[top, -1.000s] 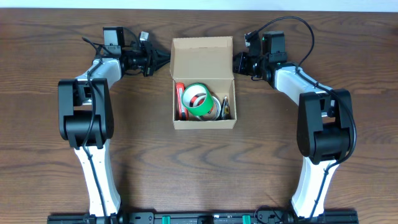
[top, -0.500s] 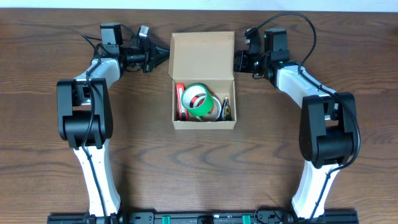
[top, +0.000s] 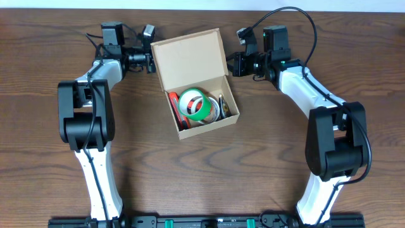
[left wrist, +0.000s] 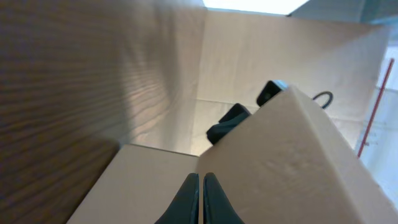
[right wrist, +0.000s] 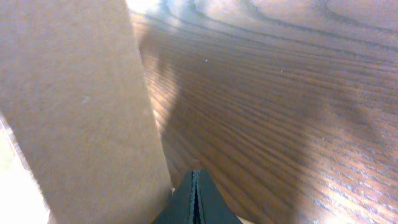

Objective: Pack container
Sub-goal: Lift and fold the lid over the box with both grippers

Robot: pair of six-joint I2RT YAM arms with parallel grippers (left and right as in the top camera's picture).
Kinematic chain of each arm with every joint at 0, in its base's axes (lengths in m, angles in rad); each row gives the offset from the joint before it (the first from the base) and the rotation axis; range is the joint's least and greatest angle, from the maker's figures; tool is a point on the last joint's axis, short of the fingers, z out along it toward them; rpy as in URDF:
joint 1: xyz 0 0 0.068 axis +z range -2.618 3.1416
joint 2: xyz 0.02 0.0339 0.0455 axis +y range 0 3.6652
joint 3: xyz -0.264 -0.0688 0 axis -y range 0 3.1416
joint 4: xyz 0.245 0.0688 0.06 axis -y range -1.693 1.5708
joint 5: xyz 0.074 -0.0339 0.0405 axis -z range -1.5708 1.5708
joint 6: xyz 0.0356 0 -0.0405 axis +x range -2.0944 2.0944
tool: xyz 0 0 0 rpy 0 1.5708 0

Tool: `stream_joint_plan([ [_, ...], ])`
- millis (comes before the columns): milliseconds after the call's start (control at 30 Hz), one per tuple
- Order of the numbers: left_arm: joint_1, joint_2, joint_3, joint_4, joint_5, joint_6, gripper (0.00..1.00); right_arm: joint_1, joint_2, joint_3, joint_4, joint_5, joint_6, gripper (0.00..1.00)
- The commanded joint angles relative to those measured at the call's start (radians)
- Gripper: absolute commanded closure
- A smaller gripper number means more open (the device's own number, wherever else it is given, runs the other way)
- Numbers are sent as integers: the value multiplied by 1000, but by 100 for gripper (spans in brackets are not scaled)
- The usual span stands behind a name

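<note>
The container [top: 210,127], a small tan cardboard box, lies skewed at the table's middle with its flap lid [top: 188,56] standing up at the far side. Inside it are a green tape roll [top: 195,104], a red roll [top: 173,107] and small items. My left gripper [top: 152,61] is shut and empty, its tips behind the lid's left edge; in the left wrist view its fingertips [left wrist: 201,198] rest on cardboard [left wrist: 292,155]. At the lid's right edge my right gripper [top: 230,64] is shut and empty, with the flap [right wrist: 74,106] just left of its fingertips [right wrist: 196,194].
Dark wooden tabletop [top: 266,158] surrounds the box. Both arm bases stand at the near edge. Black cables [top: 297,19] loop above the right wrist.
The box has turned counter-clockwise and slid a little left. The right gripper has moved left and up along the lid; the left gripper has risen a little.
</note>
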Motion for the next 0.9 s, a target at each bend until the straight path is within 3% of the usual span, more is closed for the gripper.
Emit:
stream_joint_plan([
  [0,2,8,16,90,72,-105,95,3,-55,11,-26,-34,-58,99],
  [267,0,8,19,695,112,-640,95,2,-116,11,-92,-33,-95,99],
  [433,-14,8,19,940,112,-893,95,2,-155,11,-144,-25,-115,99],
  [767,-103,8,19,1202,112,-1191,95,2,-234,11,-225,21,-117,99],
  [867,-130,1,19,1201,112,-1191,95,2,-274,11,-257,51,-117,99],
])
